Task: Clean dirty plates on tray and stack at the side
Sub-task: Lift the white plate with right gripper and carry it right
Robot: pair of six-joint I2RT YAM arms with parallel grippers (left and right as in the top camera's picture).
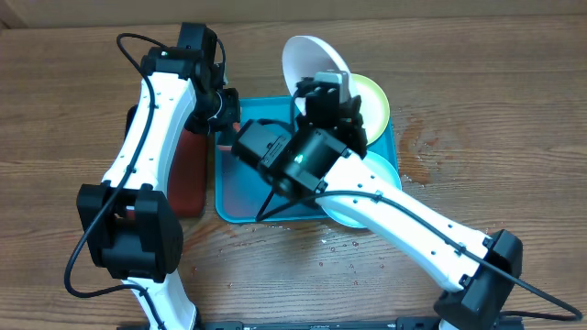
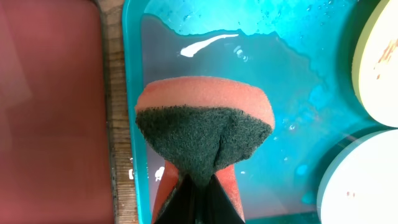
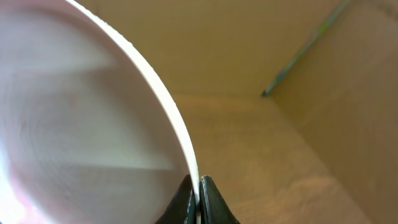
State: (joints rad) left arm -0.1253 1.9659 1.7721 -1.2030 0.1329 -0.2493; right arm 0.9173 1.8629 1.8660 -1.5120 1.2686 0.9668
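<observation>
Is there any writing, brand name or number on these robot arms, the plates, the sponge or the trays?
None can be read.
The sponge, the blue tray, the dark red tray and the lifted plate are plain.
The left arm and right arm show no legible label; one mark is a small green light on the right one, not a word.

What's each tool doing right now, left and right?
Left tool: closed on the sponge, over the tray.
Right tool: closed on the rim of a plate.
</observation>
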